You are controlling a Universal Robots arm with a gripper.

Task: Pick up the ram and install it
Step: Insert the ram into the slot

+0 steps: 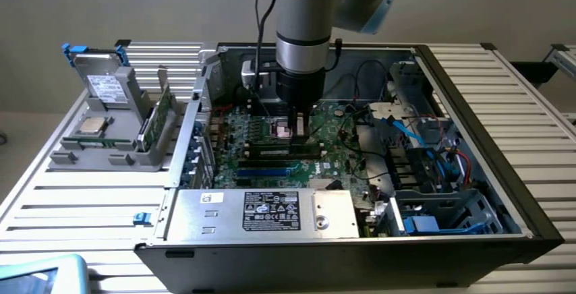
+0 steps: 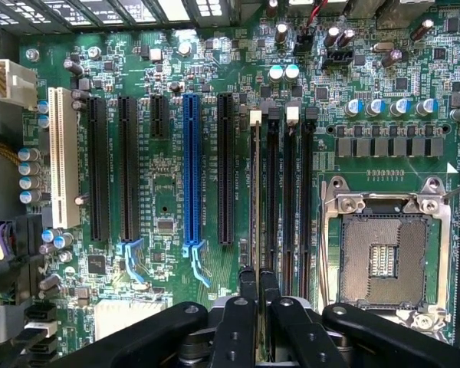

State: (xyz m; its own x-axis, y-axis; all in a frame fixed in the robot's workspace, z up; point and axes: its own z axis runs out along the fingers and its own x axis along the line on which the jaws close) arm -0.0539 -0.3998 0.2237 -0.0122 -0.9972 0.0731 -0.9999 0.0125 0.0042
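One danger: crooked seating and bent contacts, if pushed unevenly. Pinching ram (image 2: 255, 192) edge between near-closed fingers (image 2: 248, 295) of gripper (image 2: 258, 277); standing in slot (image 2: 254, 118), at 6 o'clock from socket (image 1: 282, 130) in exterior view.

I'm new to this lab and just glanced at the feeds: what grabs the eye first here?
The grey robot arm reaching down into the open computer case, centre of the exterior view. In the wrist view, a bright blue slot on the green motherboard, and the gripper pinching the ram in its slot.
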